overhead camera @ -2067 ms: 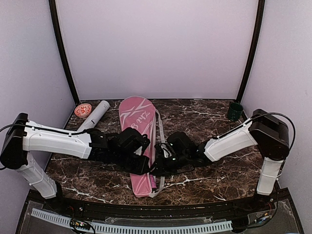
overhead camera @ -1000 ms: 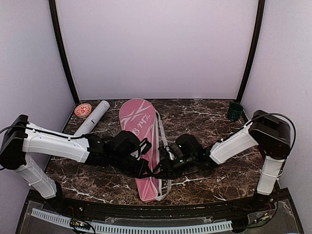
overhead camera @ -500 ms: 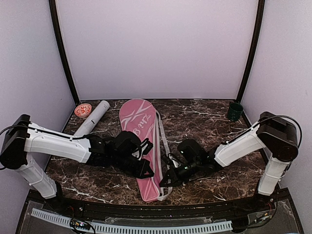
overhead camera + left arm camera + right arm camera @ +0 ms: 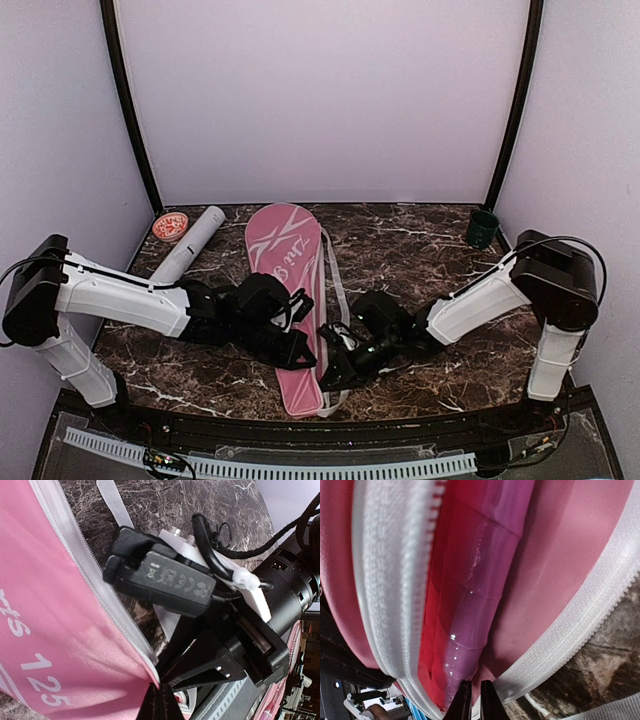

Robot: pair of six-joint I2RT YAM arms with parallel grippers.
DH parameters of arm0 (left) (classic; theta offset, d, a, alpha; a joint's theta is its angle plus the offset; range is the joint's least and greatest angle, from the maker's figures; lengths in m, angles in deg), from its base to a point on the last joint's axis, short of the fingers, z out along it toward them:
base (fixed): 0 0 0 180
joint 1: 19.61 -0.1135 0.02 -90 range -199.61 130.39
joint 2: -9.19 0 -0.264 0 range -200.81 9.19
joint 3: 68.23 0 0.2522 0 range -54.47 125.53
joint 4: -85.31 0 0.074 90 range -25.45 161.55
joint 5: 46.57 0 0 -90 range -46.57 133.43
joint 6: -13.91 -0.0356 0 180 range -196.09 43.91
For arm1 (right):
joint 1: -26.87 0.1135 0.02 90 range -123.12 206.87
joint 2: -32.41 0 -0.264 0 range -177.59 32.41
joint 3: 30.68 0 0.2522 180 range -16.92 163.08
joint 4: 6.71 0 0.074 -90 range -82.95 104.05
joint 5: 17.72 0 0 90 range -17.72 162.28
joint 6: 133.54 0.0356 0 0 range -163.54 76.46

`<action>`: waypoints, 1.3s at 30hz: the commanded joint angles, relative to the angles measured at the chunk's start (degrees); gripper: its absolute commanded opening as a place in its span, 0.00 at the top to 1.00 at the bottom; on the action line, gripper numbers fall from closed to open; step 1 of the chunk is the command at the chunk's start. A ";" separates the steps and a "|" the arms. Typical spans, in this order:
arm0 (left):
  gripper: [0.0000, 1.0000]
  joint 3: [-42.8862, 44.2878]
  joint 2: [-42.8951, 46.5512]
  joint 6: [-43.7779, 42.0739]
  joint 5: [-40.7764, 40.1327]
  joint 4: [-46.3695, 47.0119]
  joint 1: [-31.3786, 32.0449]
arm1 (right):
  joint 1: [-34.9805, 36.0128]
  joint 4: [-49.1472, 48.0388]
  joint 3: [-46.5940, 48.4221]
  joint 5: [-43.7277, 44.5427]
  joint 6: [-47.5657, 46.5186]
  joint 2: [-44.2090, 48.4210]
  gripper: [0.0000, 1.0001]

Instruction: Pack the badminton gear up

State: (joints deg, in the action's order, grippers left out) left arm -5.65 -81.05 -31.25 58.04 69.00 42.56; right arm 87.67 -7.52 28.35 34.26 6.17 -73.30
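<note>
The pink racket-shaped bag (image 4: 288, 270) lies lengthwise mid-table, its narrow end near me. My left gripper (image 4: 303, 357) is shut on the bag's zipper edge (image 4: 142, 647) at the narrow end. My right gripper (image 4: 330, 377) sits just right of it, fingers nearly closed on the bag's inner fabric edge (image 4: 471, 700). Through the open white zipper (image 4: 385, 580) a glossy pink racket handle (image 4: 475, 590) shows inside the bag. The white tube (image 4: 192, 240) and a separate round red object lie at the back left. No shuttlecocks are in view.
A small dark green cup (image 4: 483, 228) stands at the back right corner. The bag's white strap (image 4: 335, 285) trails along its right side. Side walls close in on left and right. The right gripper's body (image 4: 210, 650) crowds the left wrist view.
My right gripper has slid along the bag's right edge toward its narrow near end. My left gripper stayed holding the bag, and the bag shifted slightly.
</note>
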 commanded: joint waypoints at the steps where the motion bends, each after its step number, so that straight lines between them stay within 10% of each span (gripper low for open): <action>1: 1.00 -0.39 0.83 0.69 2.61 5.86 0.05 | 0.64 -3.86 2.89 -0.90 -0.51 -2.47 0.89; 7: 1.00 -0.89 1.18 0.56 2.37 5.55 0.04 | 0.64 -2.57 4.41 -2.10 -0.84 -7.20 0.73; 11: 1.00 -0.90 1.89 -0.03 1.51 5.18 0.05 | 0.64 -2.02 4.59 -2.09 -0.99 -9.15 0.99; 15: 1.00 -0.59 2.05 -0.83 1.60 4.58 0.05 | 0.66 -0.28 5.61 -1.18 -1.92 -10.77 1.00; 24: 1.00 -0.90 3.05 -1.48 1.06 3.21 0.03 | 0.61 1.07 5.53 -0.09 -2.05 -11.28 0.63; 33: 1.00 -3.30 3.16 -2.27 0.58 0.96 0.03 | 0.44 6.60 5.63 7.20 -6.32 -0.51 0.97; 39: 1.00 -4.23 2.26 -3.98 -0.32 -1.99 0.04 | -2.39 9.82 4.59 9.21 -8.19 6.62 0.84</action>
State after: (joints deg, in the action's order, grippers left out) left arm -8.93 -78.90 -32.95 57.78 68.65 42.28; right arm 87.39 -0.44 33.86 39.95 0.93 -71.59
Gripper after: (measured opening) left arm 0.006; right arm 0.115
